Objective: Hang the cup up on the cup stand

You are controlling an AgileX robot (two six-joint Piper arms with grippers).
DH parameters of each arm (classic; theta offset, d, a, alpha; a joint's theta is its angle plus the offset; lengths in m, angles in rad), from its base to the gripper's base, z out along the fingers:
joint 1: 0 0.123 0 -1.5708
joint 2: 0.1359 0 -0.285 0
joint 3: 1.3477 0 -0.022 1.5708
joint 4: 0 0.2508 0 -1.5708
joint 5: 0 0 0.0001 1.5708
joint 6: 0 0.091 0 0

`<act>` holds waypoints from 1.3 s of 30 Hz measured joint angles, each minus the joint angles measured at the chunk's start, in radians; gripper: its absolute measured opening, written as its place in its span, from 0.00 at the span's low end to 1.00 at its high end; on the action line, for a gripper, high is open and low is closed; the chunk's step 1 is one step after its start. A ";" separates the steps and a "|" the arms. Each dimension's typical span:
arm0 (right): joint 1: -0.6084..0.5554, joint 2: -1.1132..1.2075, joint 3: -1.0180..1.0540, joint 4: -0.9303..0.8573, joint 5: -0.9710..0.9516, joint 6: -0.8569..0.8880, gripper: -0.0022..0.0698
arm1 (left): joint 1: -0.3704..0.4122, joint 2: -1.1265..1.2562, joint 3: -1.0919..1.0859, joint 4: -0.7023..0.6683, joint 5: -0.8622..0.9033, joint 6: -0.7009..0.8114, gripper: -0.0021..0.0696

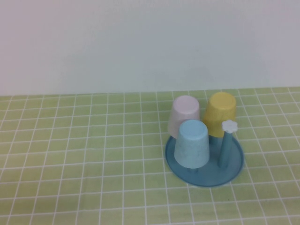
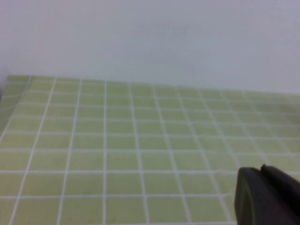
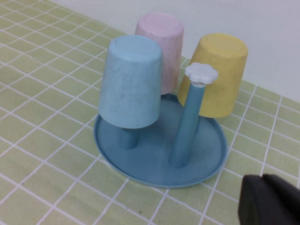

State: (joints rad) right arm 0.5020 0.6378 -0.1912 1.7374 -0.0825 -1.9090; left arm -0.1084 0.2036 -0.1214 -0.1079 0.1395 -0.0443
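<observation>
Both tools are shut, left tool [image 2: 267, 197] over bare desk [image 2: 117, 150], right tool [image 3: 269, 199] facing cup stand [image 3: 150, 164] where cup [image 3: 131, 82] already hangs; retreat seems all that remains.

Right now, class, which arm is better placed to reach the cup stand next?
Right. The right gripper faces the cup stand, where the cup already hangs; the left gripper faces only bare table.
</observation>
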 joint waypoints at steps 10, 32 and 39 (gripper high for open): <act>0.000 0.000 0.000 0.000 0.000 0.000 0.03 | 0.000 -0.187 0.123 0.083 0.085 -0.053 0.03; 0.000 0.000 0.000 0.002 0.000 0.000 0.03 | 0.000 -0.214 0.123 0.073 0.182 -0.051 0.03; 0.000 -0.013 0.000 0.002 0.000 0.004 0.03 | 0.000 -0.214 0.123 0.073 0.182 -0.051 0.03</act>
State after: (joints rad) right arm 0.5020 0.6243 -0.1912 1.7397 -0.0825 -1.9050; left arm -0.1084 -0.0104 0.0012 -0.0344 0.3218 -0.0949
